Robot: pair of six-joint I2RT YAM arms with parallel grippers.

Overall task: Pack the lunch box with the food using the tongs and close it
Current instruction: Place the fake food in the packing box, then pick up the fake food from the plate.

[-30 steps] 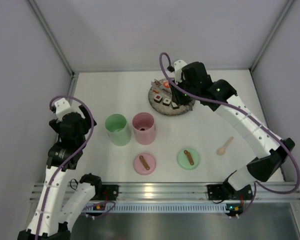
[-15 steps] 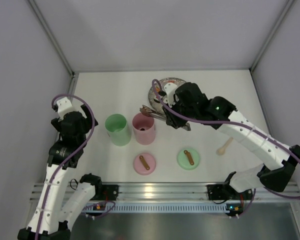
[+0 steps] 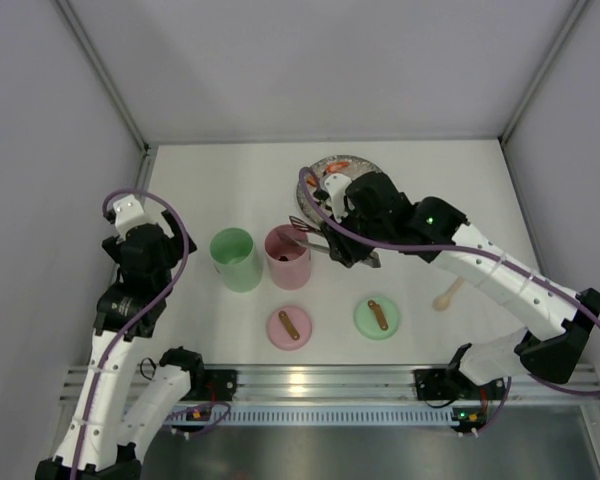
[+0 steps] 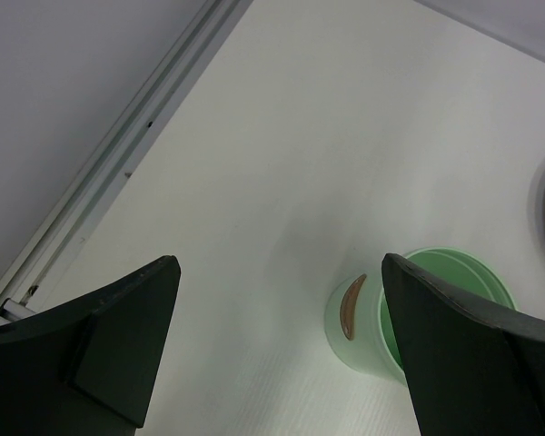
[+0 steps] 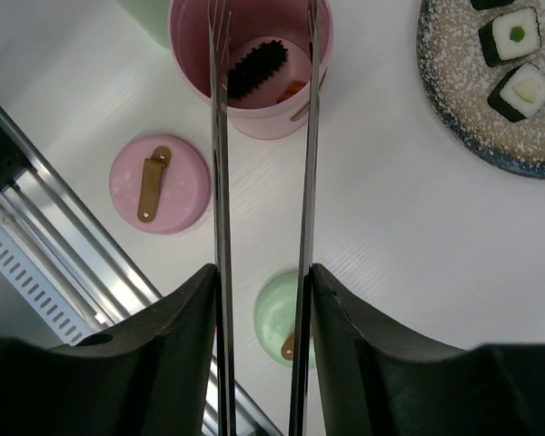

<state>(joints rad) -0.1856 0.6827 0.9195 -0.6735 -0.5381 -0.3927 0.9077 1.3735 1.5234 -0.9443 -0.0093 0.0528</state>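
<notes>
tongs [image 5: 221, 182] have swung over the pink cup [image 5: 263, 124], gripped in right pincer [image 5: 261, 272].

cups [image 3: 237, 259] 2 | lids [image 3: 288, 326] 2 | plate [image 5: 459, 123] 1 | tongs [image 5: 220, 182] 1 | spoon [image 3: 449, 293] 1

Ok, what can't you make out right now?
Plate: top view, the right arm covers most; right wrist view, frame edge cuts it, so no food count.
Pink cup: right wrist view, one dark piece hides what lies beneath; top view, too small.
Green cup inside: left wrist view, a left finger hides part.
</notes>
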